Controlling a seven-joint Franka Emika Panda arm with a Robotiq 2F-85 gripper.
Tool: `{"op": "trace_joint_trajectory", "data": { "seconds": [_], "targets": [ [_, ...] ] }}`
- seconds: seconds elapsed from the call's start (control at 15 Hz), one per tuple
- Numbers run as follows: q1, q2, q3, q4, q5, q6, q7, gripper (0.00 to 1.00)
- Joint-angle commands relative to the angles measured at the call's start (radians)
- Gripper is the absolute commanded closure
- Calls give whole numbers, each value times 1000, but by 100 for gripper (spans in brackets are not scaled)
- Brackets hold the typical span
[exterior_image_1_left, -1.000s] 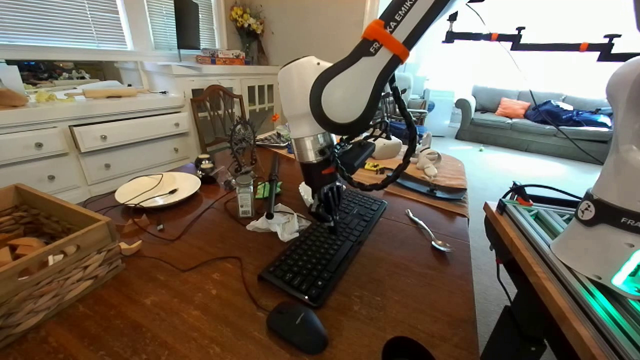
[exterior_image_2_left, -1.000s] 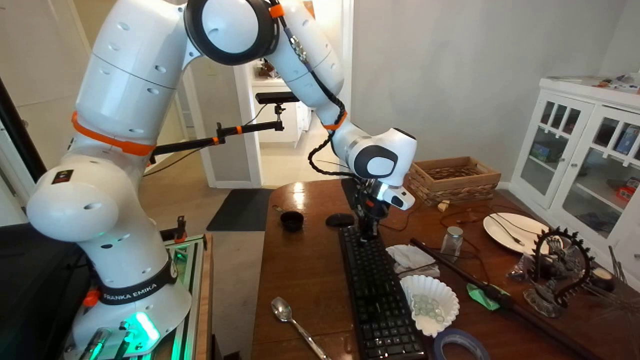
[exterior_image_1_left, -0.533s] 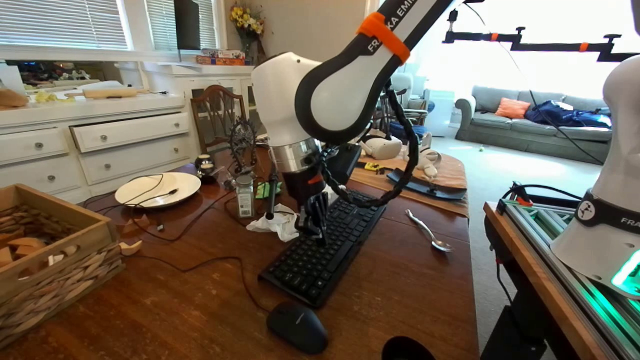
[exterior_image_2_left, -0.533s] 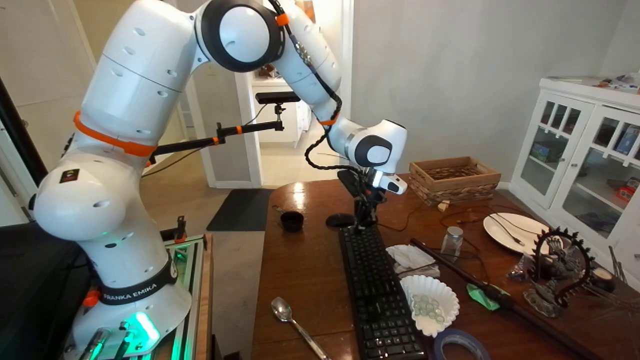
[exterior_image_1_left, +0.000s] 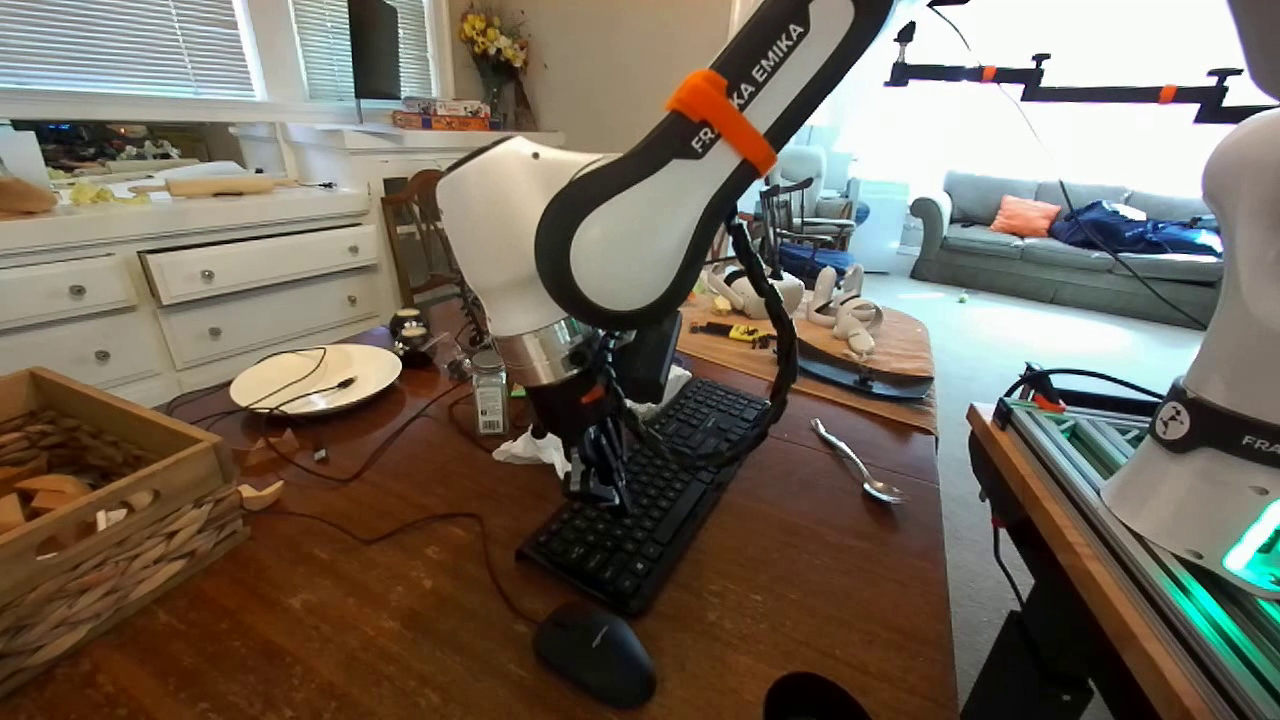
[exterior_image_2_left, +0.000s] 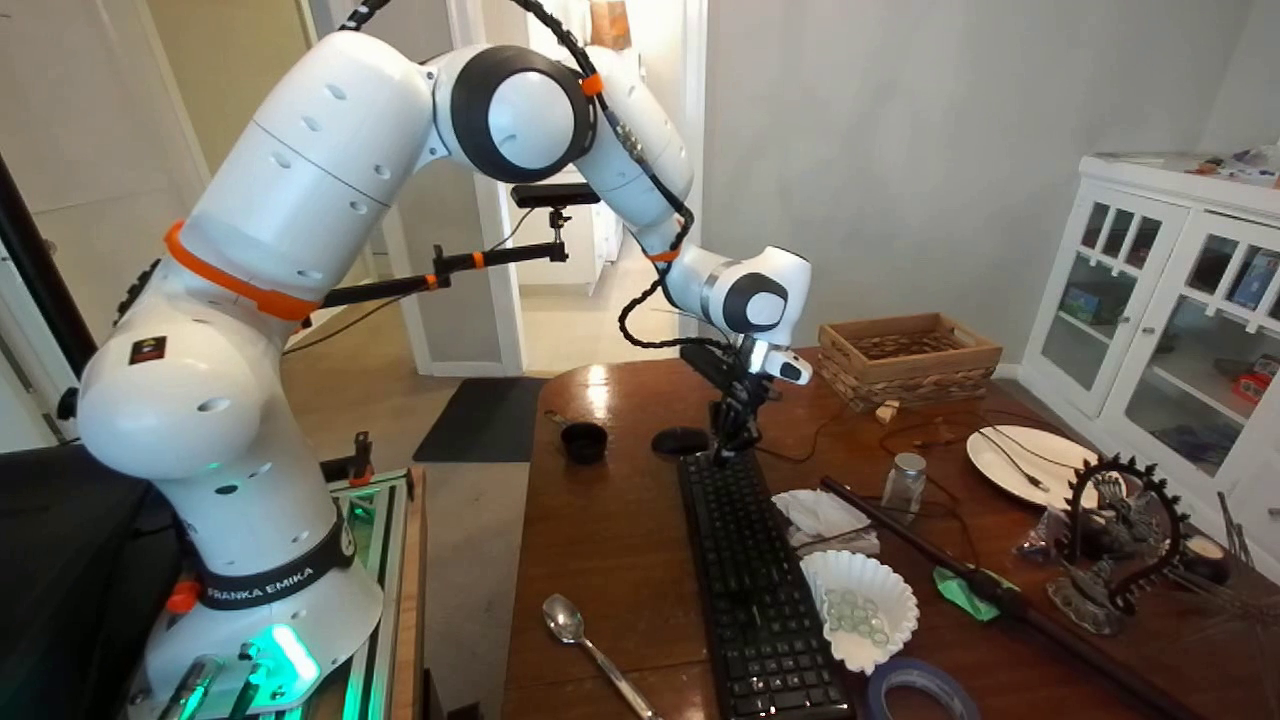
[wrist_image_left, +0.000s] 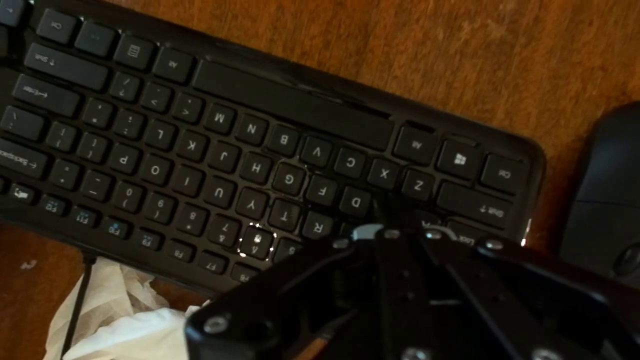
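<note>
My gripper (exterior_image_1_left: 612, 498) points down over the mouse-side end of a black keyboard (exterior_image_1_left: 640, 540). In the wrist view its fingertips (wrist_image_left: 392, 208) are together with nothing between them, over the keys near D, A and Z. The tips are at or just above the keys; contact cannot be told. The keyboard fills much of the wrist view (wrist_image_left: 210, 135) and lies lengthwise on the table in an exterior view (exterior_image_2_left: 750, 580). A black mouse (exterior_image_1_left: 597, 655) lies off the keyboard's near end. A crumpled white cloth (exterior_image_1_left: 530, 450) lies beside the keyboard, partly hidden by the gripper.
A spoon (exterior_image_1_left: 855, 460) lies on the keyboard's other side. A white fluted dish (exterior_image_2_left: 860, 610) with glass beads, blue tape (exterior_image_2_left: 920, 688), a glass jar (exterior_image_1_left: 490, 395), a dark rod (exterior_image_2_left: 905, 540), a plate (exterior_image_1_left: 315, 385), a basket (exterior_image_1_left: 120, 540) and a black cup (exterior_image_2_left: 583, 442) stand around.
My gripper has moved along the keyboard toward its mouse end, with the wrist tilting a little. The keyboard, mouse and other objects have not moved.
</note>
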Motion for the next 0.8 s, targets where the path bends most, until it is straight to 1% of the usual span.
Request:
{"op": "trace_joint_trajectory", "data": {
  "seconds": [0.0,0.33,0.53,0.73],
  "targets": [
    [20,49,5,85,-18,-93,-10,100],
    [36,62,9,129,-17,-179,-5,100],
    [34,80,9,151,-16,-196,-10,100],
    [30,102,7,165,-16,-183,-14,100]
  ]
}}
